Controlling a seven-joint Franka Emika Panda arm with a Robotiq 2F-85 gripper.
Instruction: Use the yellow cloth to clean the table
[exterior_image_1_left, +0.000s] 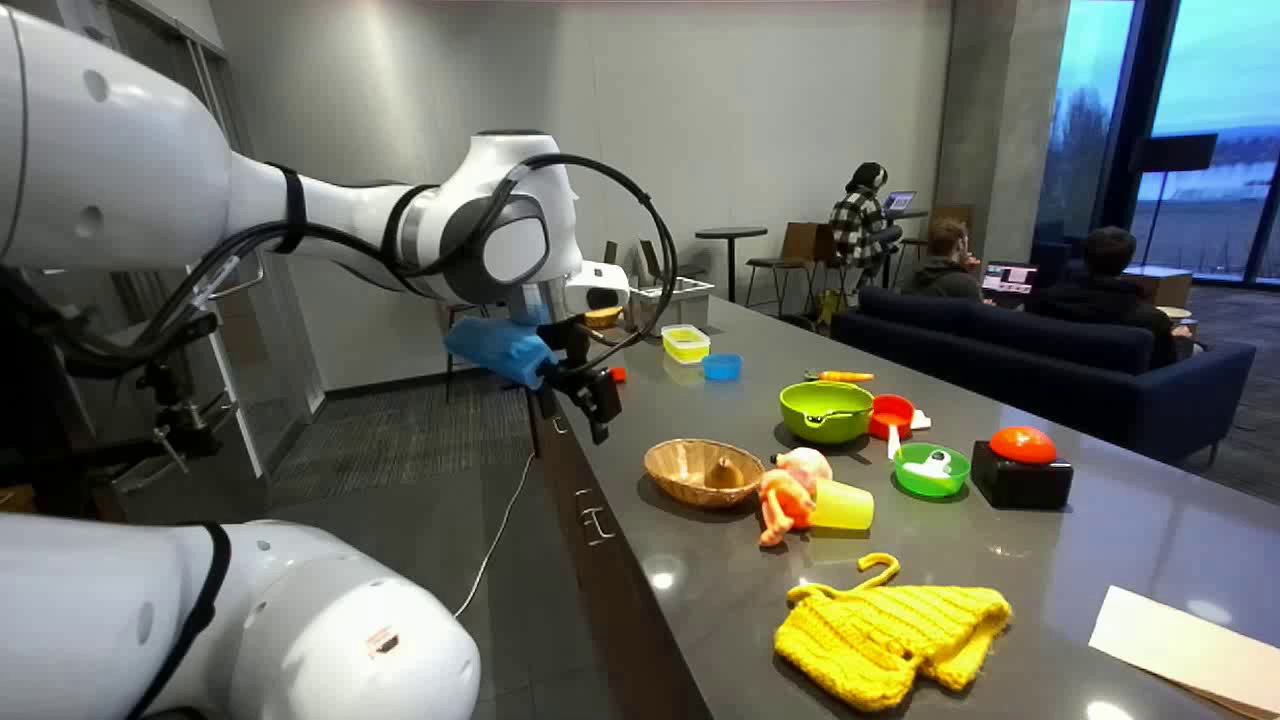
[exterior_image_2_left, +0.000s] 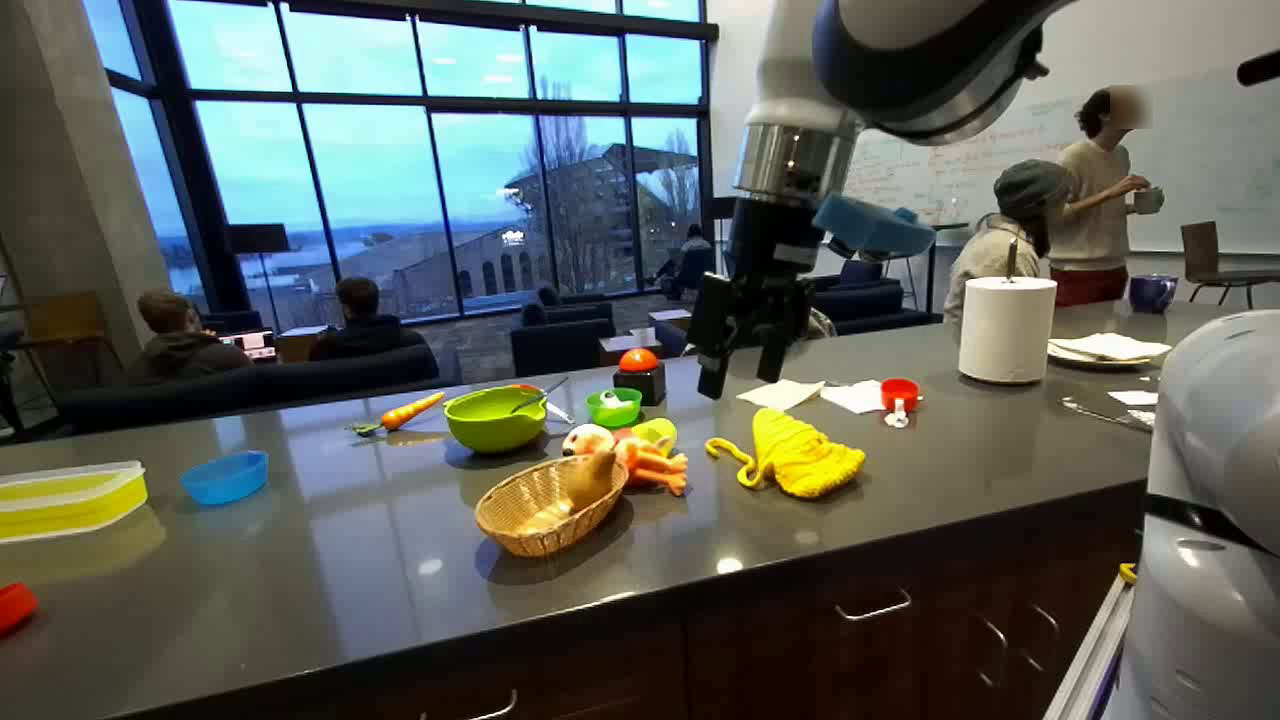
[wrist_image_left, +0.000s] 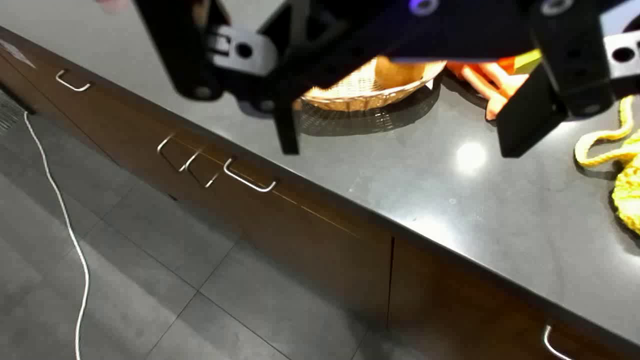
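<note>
The yellow cloth (exterior_image_1_left: 890, 640) is a knitted piece with a curled strap, lying bunched on the grey table (exterior_image_1_left: 700, 590). It also shows in an exterior view (exterior_image_2_left: 805, 460) and at the right edge of the wrist view (wrist_image_left: 628, 192), partly cut off. My gripper (exterior_image_2_left: 741, 380) points down above the table, with its fingers spread and nothing between them. In the wrist view the gripper (wrist_image_left: 402, 151) hangs over the table near its front edge, with the cloth to the right of the fingers. The gripper does not touch the cloth.
A wicker basket (exterior_image_2_left: 550, 505) holds a brown pear-shaped thing. Beside it lie an orange plush toy (exterior_image_1_left: 788, 495) and a yellow cup (exterior_image_1_left: 842, 505). Behind stand a green bowl (exterior_image_2_left: 495, 418), a small green bowl (exterior_image_1_left: 930, 470) and a red button (exterior_image_1_left: 1022, 446). Paper towels (exterior_image_2_left: 1007, 330) stand further along.
</note>
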